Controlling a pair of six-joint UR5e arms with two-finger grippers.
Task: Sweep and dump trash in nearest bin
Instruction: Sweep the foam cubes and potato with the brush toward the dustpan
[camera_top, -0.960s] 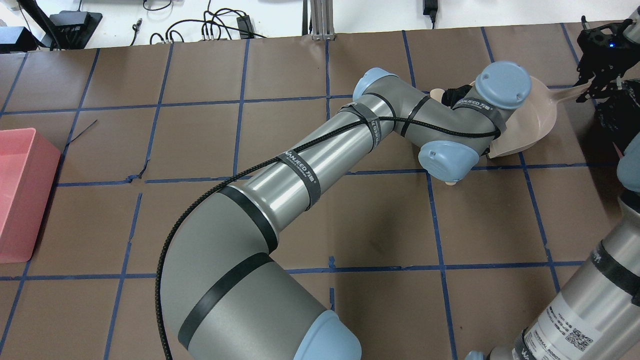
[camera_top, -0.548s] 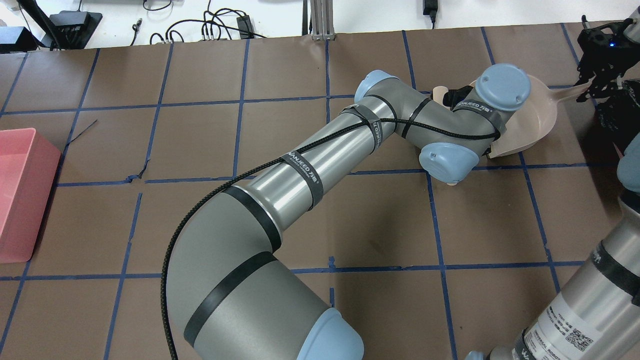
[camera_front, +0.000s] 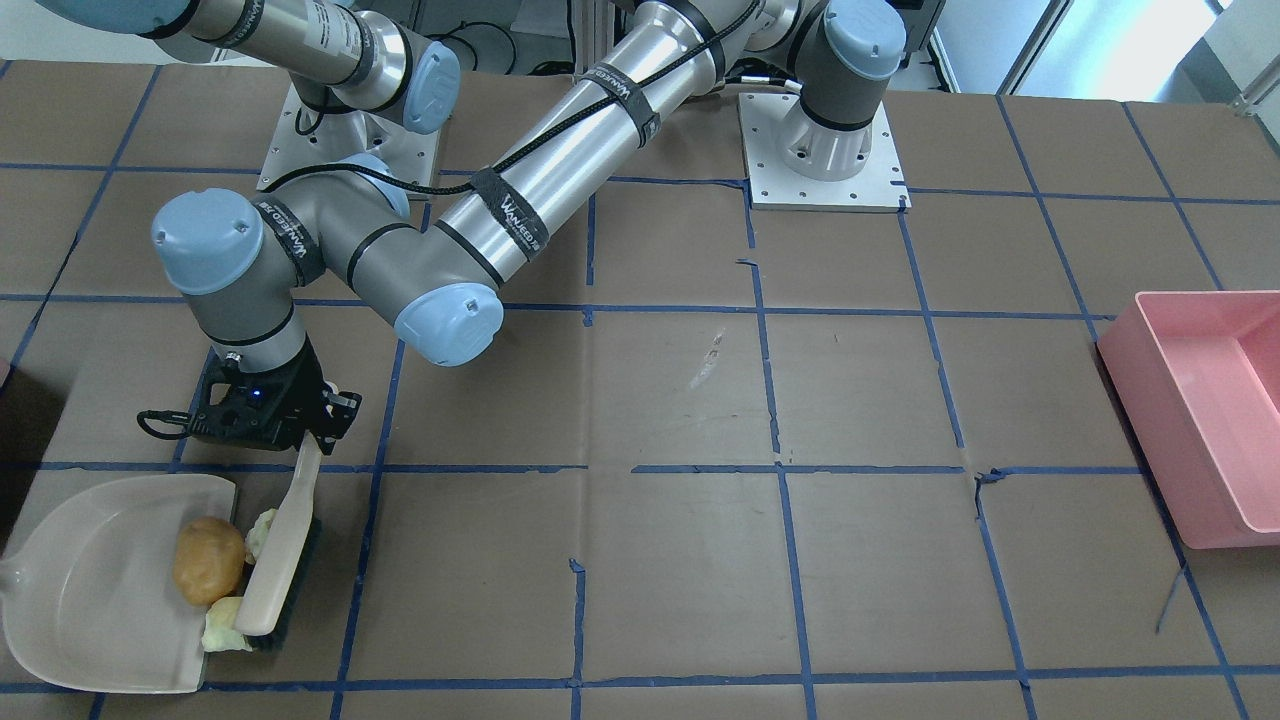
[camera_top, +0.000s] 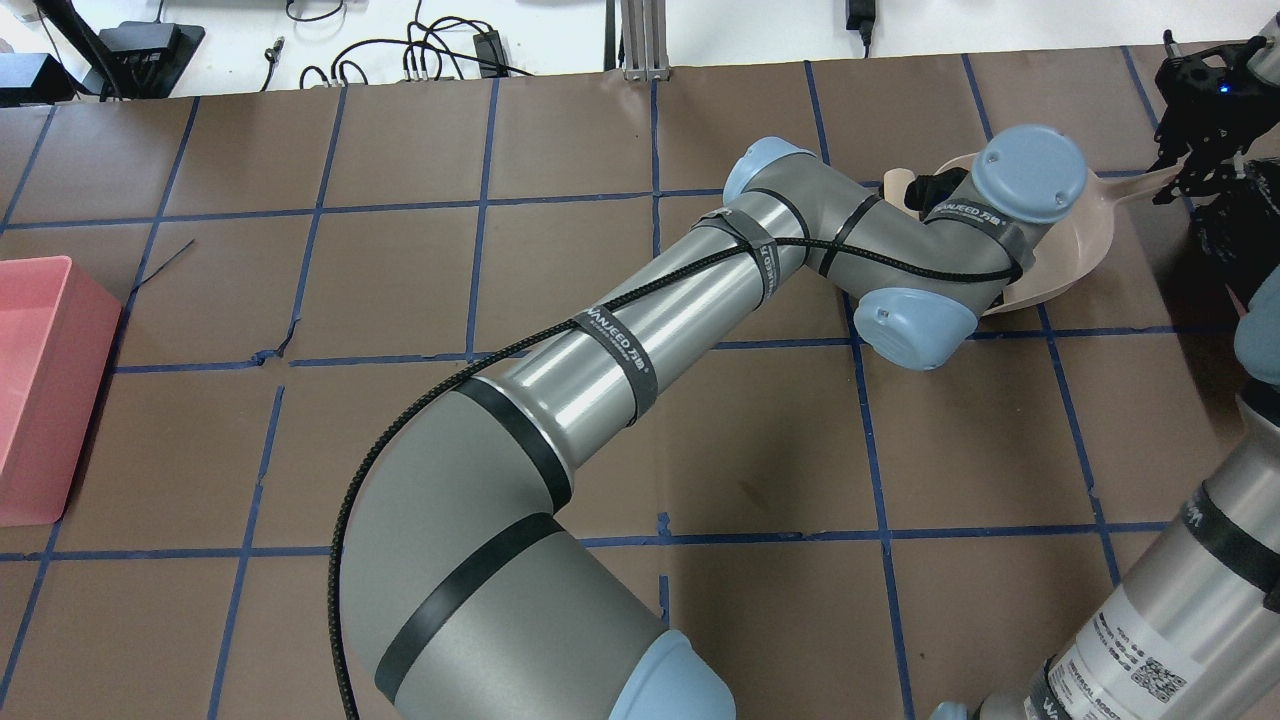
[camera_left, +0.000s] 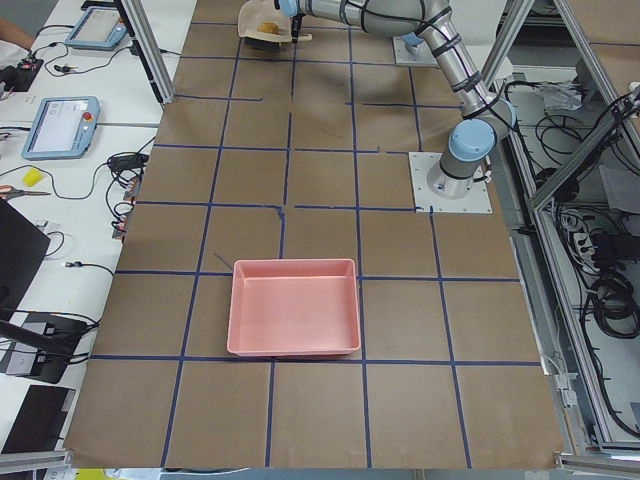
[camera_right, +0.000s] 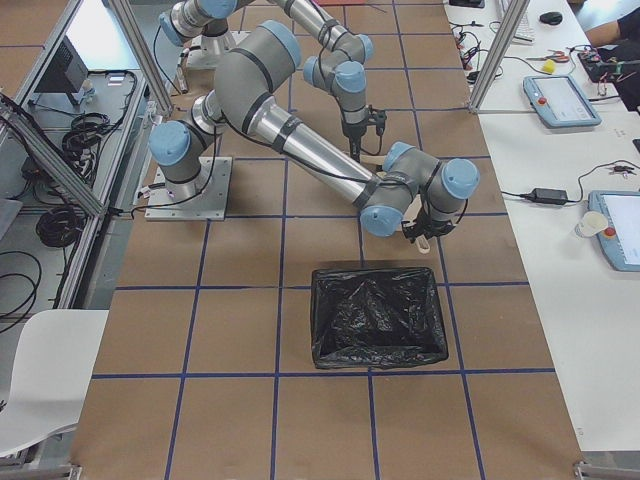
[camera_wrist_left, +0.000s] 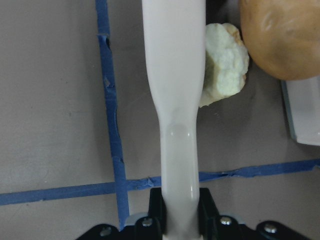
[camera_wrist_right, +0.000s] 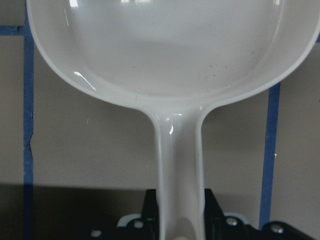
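My left gripper (camera_front: 308, 436) is shut on the cream handle of a brush (camera_front: 276, 565), also seen in the left wrist view (camera_wrist_left: 175, 100). The brush head presses the trash against the mouth of a beige dustpan (camera_front: 90, 610). The tan-orange lump (camera_front: 208, 560) lies just inside the pan's lip. One pale foam chunk (camera_front: 262, 530) sits between brush and lip, close in the left wrist view (camera_wrist_left: 226, 67). The other foam chunk (camera_front: 224, 636) is at the lip's near corner. My right gripper (camera_top: 1192, 178) is shut on the dustpan's handle (camera_wrist_right: 179, 165).
A pink bin (camera_front: 1205, 420) stands far across the table, at the overhead view's left edge (camera_top: 40, 400). A bin lined with a black bag (camera_right: 378, 315) stands close to the dustpan. My left arm (camera_top: 640, 330) stretches across the table's middle.
My left arm has shifted toward the dustpan, pushing the brush further to the pan's mouth. The dustpan and my right gripper have stayed in place.
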